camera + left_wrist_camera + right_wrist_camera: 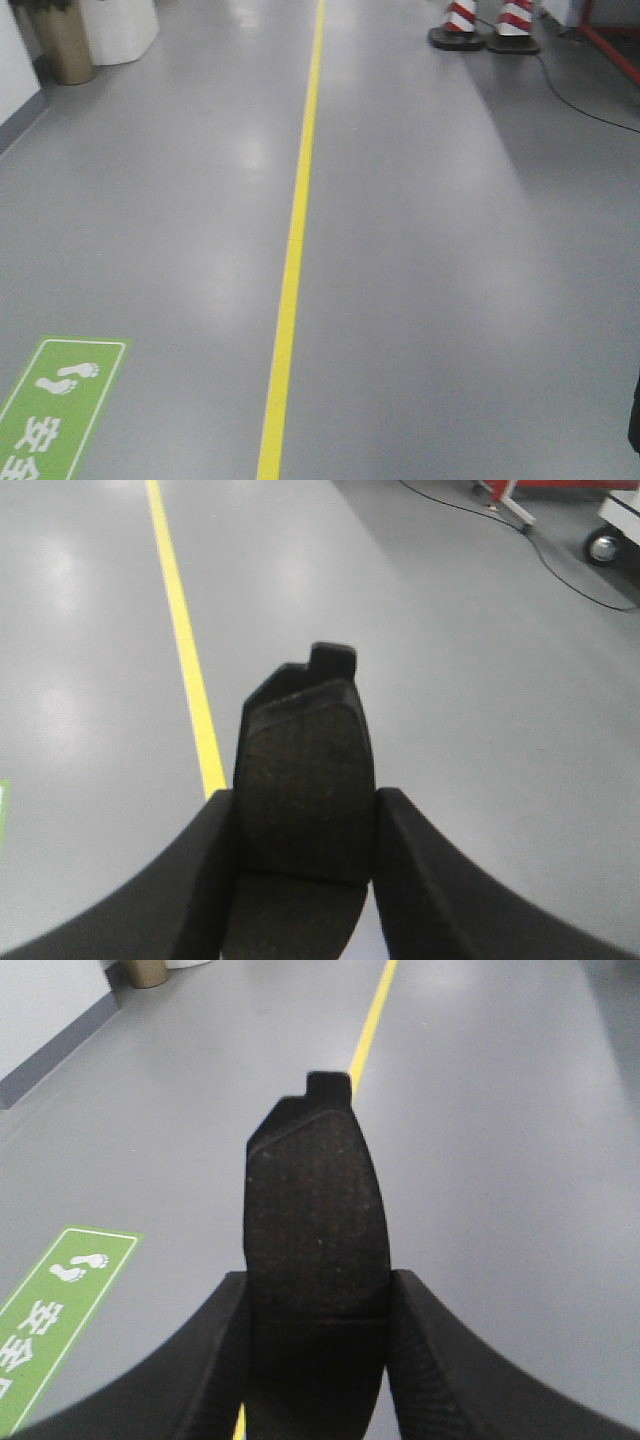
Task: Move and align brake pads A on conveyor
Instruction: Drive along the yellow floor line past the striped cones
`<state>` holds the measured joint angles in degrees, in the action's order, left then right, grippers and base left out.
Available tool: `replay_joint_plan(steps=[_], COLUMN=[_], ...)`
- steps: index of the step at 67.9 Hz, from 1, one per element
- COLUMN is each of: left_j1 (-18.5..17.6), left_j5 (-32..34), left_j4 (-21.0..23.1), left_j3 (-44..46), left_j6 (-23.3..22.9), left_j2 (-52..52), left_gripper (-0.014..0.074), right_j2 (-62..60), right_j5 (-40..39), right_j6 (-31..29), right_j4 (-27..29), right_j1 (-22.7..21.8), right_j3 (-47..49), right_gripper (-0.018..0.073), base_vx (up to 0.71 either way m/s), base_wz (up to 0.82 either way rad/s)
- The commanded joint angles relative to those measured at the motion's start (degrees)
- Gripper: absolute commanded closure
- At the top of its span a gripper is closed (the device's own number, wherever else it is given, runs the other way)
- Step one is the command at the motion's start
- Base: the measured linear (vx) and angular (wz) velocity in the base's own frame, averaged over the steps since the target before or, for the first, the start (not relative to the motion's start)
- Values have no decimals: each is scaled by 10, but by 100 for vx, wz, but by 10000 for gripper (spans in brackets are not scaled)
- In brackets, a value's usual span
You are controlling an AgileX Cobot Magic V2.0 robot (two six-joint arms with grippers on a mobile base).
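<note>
In the left wrist view a dark grey brake pad [305, 770] with a groove across its middle and an end tab pointing away is clamped between the black fingers of my left gripper [305, 825]. The right wrist view shows the same kind of brake pad [315, 1230], held lengthwise in my right gripper [317, 1305], which is shut on it. Both pads hang above the grey floor. The conveyor is out of view in every frame. No gripper appears in the front view.
A yellow floor line [292, 260] runs straight ahead. A green footprint sign [50, 405] lies at the lower left. Red-and-white cone bases [485, 30] and a cable [585, 100] sit far right; a bin [65, 45] and white container [120, 25] far left.
</note>
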<state>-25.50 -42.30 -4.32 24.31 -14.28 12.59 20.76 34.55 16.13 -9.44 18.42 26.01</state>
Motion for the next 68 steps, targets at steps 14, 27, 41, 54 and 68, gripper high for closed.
replay_joint_plan(steps=[14,27,41,54,68], left_j1=[-3,-3,-3,-3,-3], left_j5=[53,53,53,53,53], left_j4=[-1,-1,-1,-1,-1], left_j3=[16,16,16,16,16], left_j6=[-2,-2,-2,-2,-2], left_j2=[5,5,5,5,5], left_gripper=[602,602,602,602,602], right_j2=[3,3,3,3,3], right_j5=[-52,-52,-52,-52,-52], right_j6=[-2,-2,-2,-2,-2], right_j4=[-10,-10,-10,-10,-10], right_j1=[-3,-3,-3,-3,-3], right_j3=[16,16,16,16,16], right_gripper=[564,564,564,564,564], base_vx=[21,31,42,52,58], base_wz=[37,13,-17,-22,-13])
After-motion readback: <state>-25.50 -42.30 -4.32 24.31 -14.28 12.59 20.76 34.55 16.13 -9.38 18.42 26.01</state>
